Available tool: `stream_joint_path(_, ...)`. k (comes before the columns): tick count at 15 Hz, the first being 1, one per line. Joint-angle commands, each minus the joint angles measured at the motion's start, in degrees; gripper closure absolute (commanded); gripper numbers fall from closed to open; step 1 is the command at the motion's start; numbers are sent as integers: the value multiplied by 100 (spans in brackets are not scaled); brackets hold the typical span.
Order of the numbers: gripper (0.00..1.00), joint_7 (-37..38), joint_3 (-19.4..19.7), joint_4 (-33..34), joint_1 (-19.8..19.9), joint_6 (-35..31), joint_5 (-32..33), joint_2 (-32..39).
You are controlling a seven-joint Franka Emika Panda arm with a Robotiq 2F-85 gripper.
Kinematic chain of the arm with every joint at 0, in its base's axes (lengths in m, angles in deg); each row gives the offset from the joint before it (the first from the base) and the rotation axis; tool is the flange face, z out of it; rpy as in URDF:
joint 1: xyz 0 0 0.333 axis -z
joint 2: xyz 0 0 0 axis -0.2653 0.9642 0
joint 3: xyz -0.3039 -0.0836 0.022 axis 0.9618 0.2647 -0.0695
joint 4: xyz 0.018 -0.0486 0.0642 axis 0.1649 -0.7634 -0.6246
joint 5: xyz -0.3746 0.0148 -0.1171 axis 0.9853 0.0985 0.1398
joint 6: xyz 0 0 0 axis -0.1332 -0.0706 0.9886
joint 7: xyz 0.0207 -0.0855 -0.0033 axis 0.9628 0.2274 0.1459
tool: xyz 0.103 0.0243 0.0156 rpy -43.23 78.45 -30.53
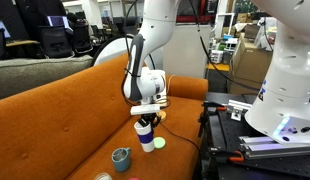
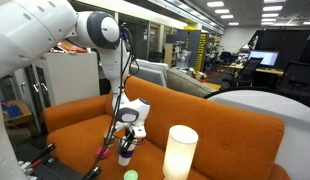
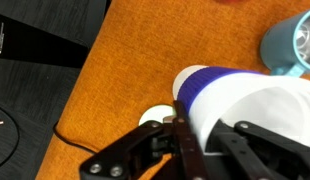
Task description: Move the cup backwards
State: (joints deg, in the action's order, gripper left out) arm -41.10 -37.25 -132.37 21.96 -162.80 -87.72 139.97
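The cup [image 1: 145, 138] — white, blue-banded — upright, the gripper [image 1: 145, 121] pinching its rim — teal mug [image 1: 121, 157] nearby on the orange sofa [image 1: 55, 120].

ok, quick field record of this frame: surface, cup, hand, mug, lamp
surface: orange couch
cup: upright, white with a blue band
hand: at the cup's top, fingers either side; grip unclear
mug: teal, on the seat, apart from the cup
lamp: white cylinder, lit, beside the cup
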Motion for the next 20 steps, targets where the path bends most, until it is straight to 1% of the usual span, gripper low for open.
stream_joint_path(1,97,-185,-109,182,330,-83,-278,23)
stream_joint_path(2,97,-240,-150,336,430,-82,-335,105)
stream_joint_path(5,97,-247,-276,972,755,243,-588,403)
stream_joint_path(7,97,-142,-232,1442,822,438,-718,640)
stream_joint_path(10,97,313,155,2120,553,918,-503,1033)
stream_joint_path(13,97,600,348,2615,366,1303,-274,1333)
stream_joint_path(15,97,875,497,2819,180,1512,-2,1453)
stream_joint_path(16,84,984,549,2893,111,1595,163,1499)
stream_joint_path(17,62,1100,581,2976,64,1672,323,1545)
stream_joint_path(19,57,1266,601,3024,5,1755,622,1576)
stream_joint_path(20,53,1280,589,3009,-6,1757,723,1569)
